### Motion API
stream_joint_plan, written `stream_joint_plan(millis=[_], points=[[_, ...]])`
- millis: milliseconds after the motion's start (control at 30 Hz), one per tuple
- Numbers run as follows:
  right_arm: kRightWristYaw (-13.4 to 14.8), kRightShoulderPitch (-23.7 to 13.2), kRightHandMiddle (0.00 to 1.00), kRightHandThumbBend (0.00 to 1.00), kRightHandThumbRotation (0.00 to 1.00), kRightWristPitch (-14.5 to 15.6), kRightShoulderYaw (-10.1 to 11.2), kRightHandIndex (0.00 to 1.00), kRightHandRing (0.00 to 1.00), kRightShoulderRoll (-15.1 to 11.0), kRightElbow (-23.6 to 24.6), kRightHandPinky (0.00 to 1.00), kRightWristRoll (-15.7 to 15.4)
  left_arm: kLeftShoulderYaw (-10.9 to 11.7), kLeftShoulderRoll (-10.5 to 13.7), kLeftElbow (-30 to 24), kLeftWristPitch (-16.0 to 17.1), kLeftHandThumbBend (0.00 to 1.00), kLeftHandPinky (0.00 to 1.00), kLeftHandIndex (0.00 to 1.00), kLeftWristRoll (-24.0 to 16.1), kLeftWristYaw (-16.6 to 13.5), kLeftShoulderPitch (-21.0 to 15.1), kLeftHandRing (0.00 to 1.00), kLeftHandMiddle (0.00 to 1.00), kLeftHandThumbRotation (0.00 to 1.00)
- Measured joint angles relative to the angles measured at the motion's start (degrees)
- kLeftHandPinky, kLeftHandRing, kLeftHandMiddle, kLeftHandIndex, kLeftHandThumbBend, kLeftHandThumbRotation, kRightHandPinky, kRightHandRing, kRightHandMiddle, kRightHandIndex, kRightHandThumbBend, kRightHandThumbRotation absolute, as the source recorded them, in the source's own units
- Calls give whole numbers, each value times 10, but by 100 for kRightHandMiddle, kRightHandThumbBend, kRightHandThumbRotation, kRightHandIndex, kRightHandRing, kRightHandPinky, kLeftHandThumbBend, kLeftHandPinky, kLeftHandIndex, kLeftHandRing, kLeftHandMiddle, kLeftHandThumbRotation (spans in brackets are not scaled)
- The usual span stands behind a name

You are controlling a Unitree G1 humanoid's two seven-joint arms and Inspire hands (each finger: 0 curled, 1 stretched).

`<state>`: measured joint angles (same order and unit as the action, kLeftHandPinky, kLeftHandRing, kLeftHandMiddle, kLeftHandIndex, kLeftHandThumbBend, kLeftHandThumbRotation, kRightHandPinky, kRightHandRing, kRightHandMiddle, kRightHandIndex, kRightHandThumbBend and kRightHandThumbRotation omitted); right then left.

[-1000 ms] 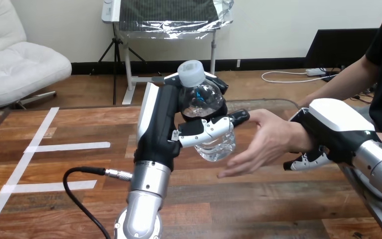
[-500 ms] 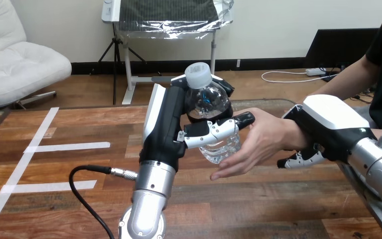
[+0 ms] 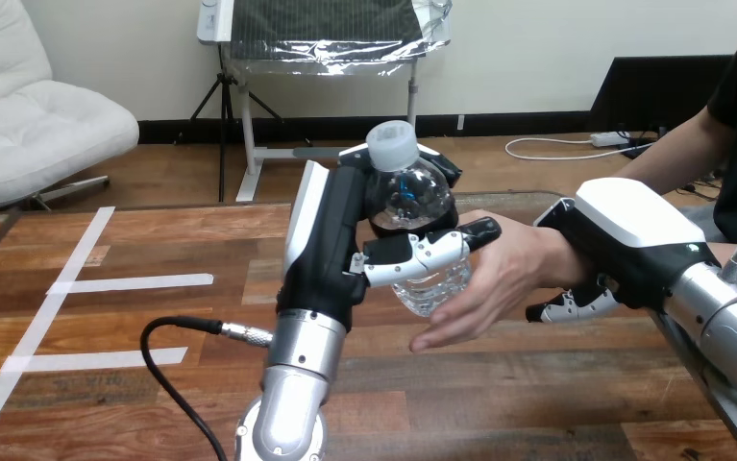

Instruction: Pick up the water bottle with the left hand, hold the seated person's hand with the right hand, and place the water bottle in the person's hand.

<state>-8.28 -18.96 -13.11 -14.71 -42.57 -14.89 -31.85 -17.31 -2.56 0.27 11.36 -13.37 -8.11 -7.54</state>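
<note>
A clear plastic water bottle (image 3: pixel 410 197) with a white cap stands upright above the table's middle, with my left hand (image 3: pixel 331 240) shut round it; the thumb crosses its lower part. The person's hand (image 3: pixel 499 274) reaches in from the right, open, with its palm turned toward the bottle. The bottle's lower side is at that palm, and I cannot tell whether they touch. My right hand (image 3: pixel 626 235) lies over the person's wrist, and its fingers (image 3: pixel 568 305) curl round underneath it.
The wooden table (image 3: pixel 153 384) has white tape strips (image 3: pixel 129 283) at the left. A black cable (image 3: pixel 177 331) loops from my left forearm over the near table. The table's right edge runs under my right arm.
My left hand has carried the bottle to the right, up to the person's palm. My right hand and the person's wrist have shifted slightly left.
</note>
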Motion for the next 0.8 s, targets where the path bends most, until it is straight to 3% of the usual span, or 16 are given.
stream_joint_plan(millis=[800], points=[[4, 0, 27, 77, 0, -26, 0, 28, 20, 2, 3, 16, -1, -25, 1, 9, 0, 66, 35, 47, 8, -28, -9, 39, 43, 0]])
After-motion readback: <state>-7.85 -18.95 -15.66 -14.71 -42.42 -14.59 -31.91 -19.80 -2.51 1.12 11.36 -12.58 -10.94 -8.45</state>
